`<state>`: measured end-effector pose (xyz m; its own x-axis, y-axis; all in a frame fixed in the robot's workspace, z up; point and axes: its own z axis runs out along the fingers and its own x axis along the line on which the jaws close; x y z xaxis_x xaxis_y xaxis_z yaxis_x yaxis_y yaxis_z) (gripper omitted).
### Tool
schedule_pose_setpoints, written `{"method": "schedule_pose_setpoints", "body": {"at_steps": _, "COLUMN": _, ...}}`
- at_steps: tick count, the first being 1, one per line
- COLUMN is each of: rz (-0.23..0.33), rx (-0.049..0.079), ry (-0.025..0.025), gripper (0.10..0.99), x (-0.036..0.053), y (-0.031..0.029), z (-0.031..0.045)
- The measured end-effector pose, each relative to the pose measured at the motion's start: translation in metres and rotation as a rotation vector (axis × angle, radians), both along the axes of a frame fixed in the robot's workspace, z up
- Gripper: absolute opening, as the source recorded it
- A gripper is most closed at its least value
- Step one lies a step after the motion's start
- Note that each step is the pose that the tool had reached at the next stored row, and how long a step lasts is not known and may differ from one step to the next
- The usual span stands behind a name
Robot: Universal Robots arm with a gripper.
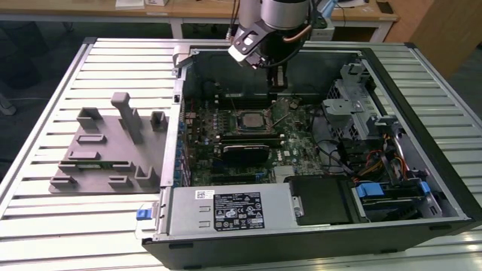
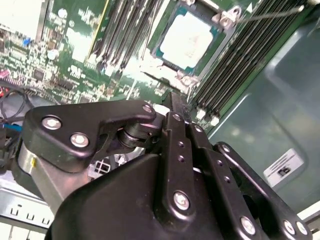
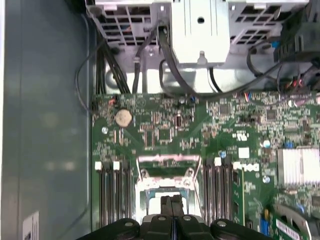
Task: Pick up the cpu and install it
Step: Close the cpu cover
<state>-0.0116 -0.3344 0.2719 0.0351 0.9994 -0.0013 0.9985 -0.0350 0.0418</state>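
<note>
The cpu (image 2: 187, 40), a flat square chip with a silvery-grey top, lies inside the metal-framed socket (image 1: 252, 119) on the green motherboard (image 1: 294, 141) of the open computer case. My black gripper (image 1: 277, 83) hangs above the board, just behind the socket toward the case's rear wall. In the first wrist view its fingertips (image 3: 169, 201) press together over the socket frame (image 3: 165, 175), with nothing between them. The gripper (image 2: 177, 102) stands apart from the cpu, which shows beyond the finger ends in the second wrist view.
Memory slots (image 2: 235, 65) flank the socket. A black block (image 1: 245, 152) sits in front of it. A drive cage (image 1: 362, 113) and cables (image 1: 376, 164) fill the case at the exterior view's right, the power supply (image 1: 226, 209) at the front. A grey fixture tray (image 1: 105, 149) lies outside.
</note>
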Motion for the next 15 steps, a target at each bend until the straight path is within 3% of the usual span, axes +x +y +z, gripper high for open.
{"method": "schedule_pose_setpoints", "body": {"at_steps": 10, "rz": 0.0, "rx": 0.0, "ry": 0.0017, "gripper": 0.106, "x": 0.0203, "y": 0.0001, "z": -0.0009}}
{"method": "schedule_pose_setpoints", "body": {"at_steps": 15, "rz": 0.0, "rx": 0.0, "ry": 0.0069, "gripper": 0.106, "x": 0.0341, "y": 0.0001, "z": -0.0043}}
